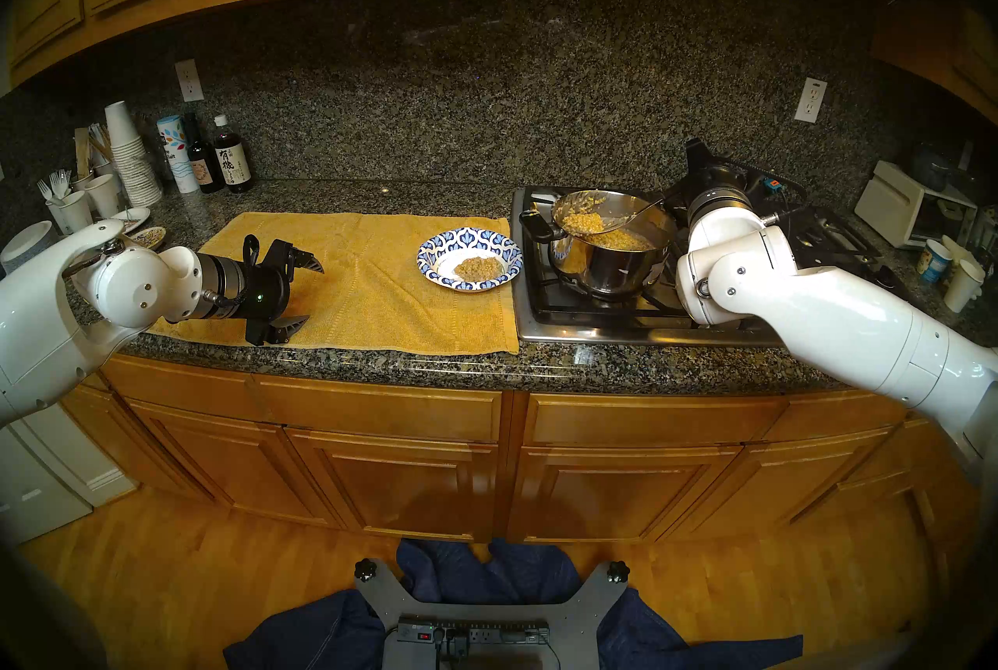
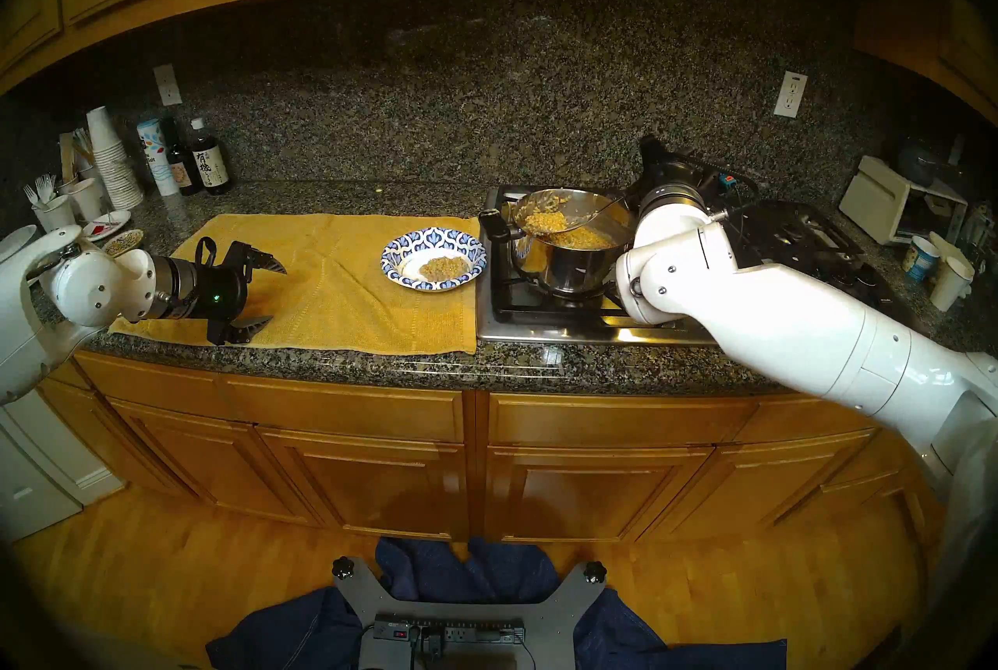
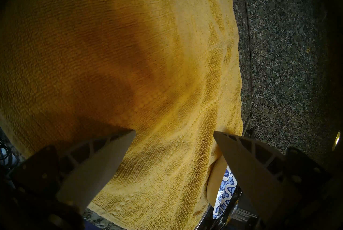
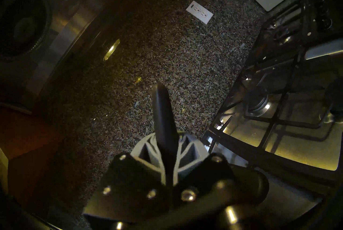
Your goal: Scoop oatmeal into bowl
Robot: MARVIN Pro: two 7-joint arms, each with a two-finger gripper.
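The right gripper (image 4: 168, 151), jaws pinching the ladle (image 1: 580, 220) handle, is holding oatmeal (image 1: 582, 222) over the pot (image 1: 610, 264); the bowl (image 1: 470, 259) is lying at 8 o'clock. The left gripper (image 1: 302, 293), jaws spread, is idling.

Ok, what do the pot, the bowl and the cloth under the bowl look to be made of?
Pot: polished steel, by its mirror-like reflections; black handles, probably plastic. Bowl: likely paper, with a thin matte rim printed blue and white. Cloth: yellow woven terry-like towel, its ribbed looped texture clear in the left wrist view.

Bare towel (image 1: 378, 274) left of bowl (image 1: 470, 259)
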